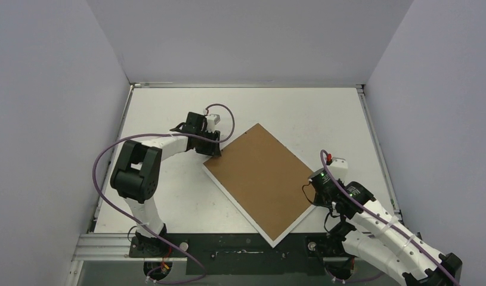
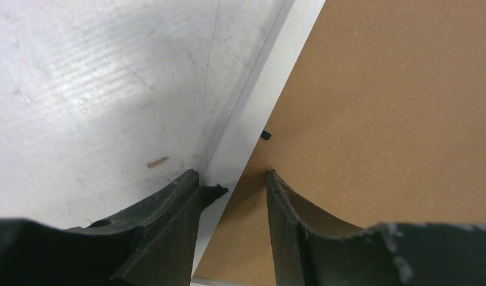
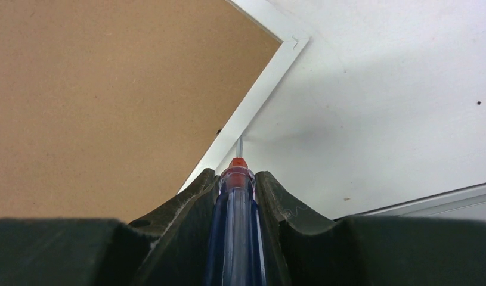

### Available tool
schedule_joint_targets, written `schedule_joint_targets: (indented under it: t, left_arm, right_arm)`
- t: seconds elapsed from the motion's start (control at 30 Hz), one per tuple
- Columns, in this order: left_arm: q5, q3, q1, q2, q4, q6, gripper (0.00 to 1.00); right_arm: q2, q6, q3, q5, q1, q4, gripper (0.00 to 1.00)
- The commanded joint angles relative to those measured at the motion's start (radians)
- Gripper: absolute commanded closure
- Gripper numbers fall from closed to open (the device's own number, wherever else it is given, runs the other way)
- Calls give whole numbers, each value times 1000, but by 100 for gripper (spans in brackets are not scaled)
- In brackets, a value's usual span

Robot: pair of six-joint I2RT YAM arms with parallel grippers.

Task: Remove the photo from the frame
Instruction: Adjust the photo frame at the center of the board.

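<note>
From my station I see the large flat rectangular picture frame lying face down on the white tabletop, near its middle. It is turned so one corner points at the far side and another at the arm bases, and only its brown fibreboard back shows inside the narrow white border strip. My left hand sits at the frame's far-left edge. In the left wrist view the hand has its two dark fingers apart, clamped on nothing. They straddle the strip: one fingertip lies at the strip's outer edge on the tabletop side, the other over the brown back. A small black tab sits just ahead of them, where board meets strip. My right hand is low at the frame's near-right edge. The right wrist view shows that hand closed tight on a small screwdriver with a clear blue handle and red collar. The screwdriver's thin shaft points at the outer side of the white strip, just beside another small black tab. I cannot tell whether the tip touches the frame or the tabletop.
</note>
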Motion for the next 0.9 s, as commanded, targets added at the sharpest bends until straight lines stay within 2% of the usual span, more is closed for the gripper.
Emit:
schedule_joint_targets:
  t: [0.0,0.1,0.47,0.87]
  left_arm:
    - [69,-142,-55,-16,-130,-147,59]
    - [78,-195,-63,-62,-113,-186,63]
    - [15,-388,-106,-294,-106,-271,64]
    - [-25,-538,-152,-409,-50,-379,66]
  right_arm:
    - [19,2,62,-6,-1,232,100]
    - [39,-19,72,-6,-4,253,100]
    - [80,-64,72,-1,-20,298,100]
    - [71,-100,59,-16,-49,309,100]
